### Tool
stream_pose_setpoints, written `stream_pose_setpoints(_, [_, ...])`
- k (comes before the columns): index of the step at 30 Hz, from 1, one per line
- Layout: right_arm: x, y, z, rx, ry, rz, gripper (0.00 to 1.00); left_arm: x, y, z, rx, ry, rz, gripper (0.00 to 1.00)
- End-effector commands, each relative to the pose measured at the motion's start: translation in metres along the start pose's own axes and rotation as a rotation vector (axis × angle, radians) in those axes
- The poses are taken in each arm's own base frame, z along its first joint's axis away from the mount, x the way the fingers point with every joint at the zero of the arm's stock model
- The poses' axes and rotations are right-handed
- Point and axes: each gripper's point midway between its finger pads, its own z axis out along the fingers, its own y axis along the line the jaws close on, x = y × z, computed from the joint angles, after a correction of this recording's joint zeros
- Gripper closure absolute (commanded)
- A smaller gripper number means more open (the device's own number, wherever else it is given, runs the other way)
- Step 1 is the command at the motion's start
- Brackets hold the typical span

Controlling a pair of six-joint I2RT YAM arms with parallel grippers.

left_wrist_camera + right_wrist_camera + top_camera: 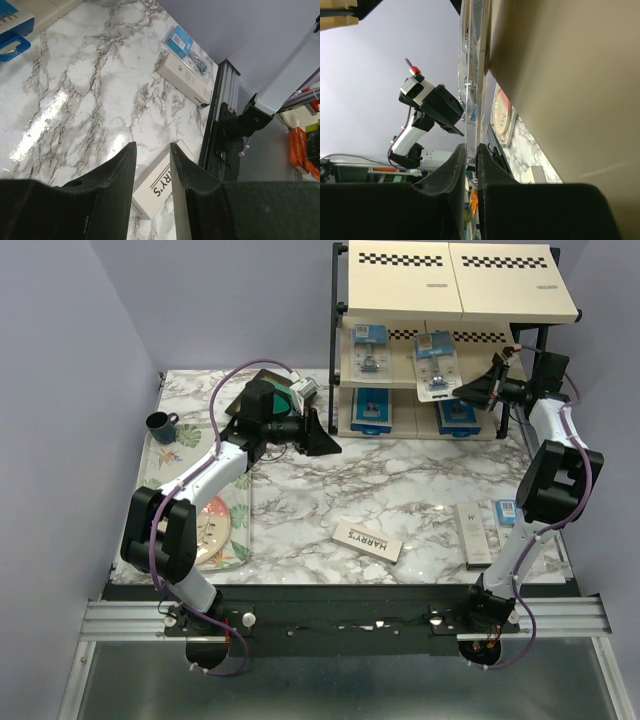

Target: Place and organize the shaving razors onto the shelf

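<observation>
Right gripper [465,390] closed on a clear blister pack [437,375] at the shelf's [400,290] middle board.
Pack edge-on from the wrist, print unreadable; left gripper [328,444] slightly parted, empty, its fingers [110,190] partly hiding a HARRY'S box [152,190].

Only brand I can actually read is "HARRY'S", in dark caps along the long white box [368,540] lying on the tabletop [400,475]. From the left wrist cam you only get "RY'S" on it, since one of the left fingers [200,200] covers the start. The second white box [186,77] just has a single "H" on its face, and the print on the blister packs [437,372] and blue boxes [369,410] on the shelf [500,305] is too tiny to make out.
</observation>
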Motion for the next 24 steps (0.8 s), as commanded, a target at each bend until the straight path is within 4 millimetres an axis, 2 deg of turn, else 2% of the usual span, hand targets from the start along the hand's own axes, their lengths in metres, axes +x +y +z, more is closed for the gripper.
stream_pose_setpoints(1, [-0.007, -0.004, -0.004, 0.030, -0.029, 0.014, 0.85, -0.007, -0.003, 0.005, 0.000, -0.005, 0.037, 0.58])
stream_pose_setpoints(4, [-0.006, -0.006, -0.004, 0.035, -0.032, 0.022, 0.82, -0.006, -0.002, 0.006, -0.002, -0.003, 0.036, 0.58])
stream_pose_setpoints(8, [-0.009, -0.006, -0.004, 0.050, -0.043, 0.019, 0.51, -0.005, -0.001, 0.008, 0.000, 0.001, 0.034, 0.58])
stream_pose_setpoints(10, [-0.011, -0.004, -0.004, 0.050, -0.045, 0.006, 0.43, -0.006, -0.002, 0.008, 0.001, 0.001, 0.036, 0.58])
stream_pose_setpoints(11, [-0.013, 0.000, -0.004, 0.051, -0.047, -0.007, 0.32, -0.006, -0.003, 0.009, 0.003, 0.000, 0.039, 0.58])
stream_pose_setpoints(12, [-0.013, 0.001, -0.004, 0.060, -0.053, -0.012, 0.11, -0.006, -0.002, 0.008, 0.001, 0.001, 0.036, 0.58])
stream_pose_setpoints(13, [-0.014, 0.002, -0.005, 0.064, -0.057, -0.010, 0.00, -0.006, -0.003, 0.008, 0.003, 0.000, 0.038, 0.59])
stream_pose_setpoints(19, [-0.002, 0.011, -0.010, 0.063, -0.062, -0.013, 0.00, -0.007, -0.003, 0.009, 0.011, -0.009, 0.038, 0.59])
stream_pose_setpoints(24, [0.012, 0.005, -0.015, 0.080, -0.074, 0.008, 0.00, -0.008, -0.005, 0.010, 0.022, -0.019, 0.028, 0.59])
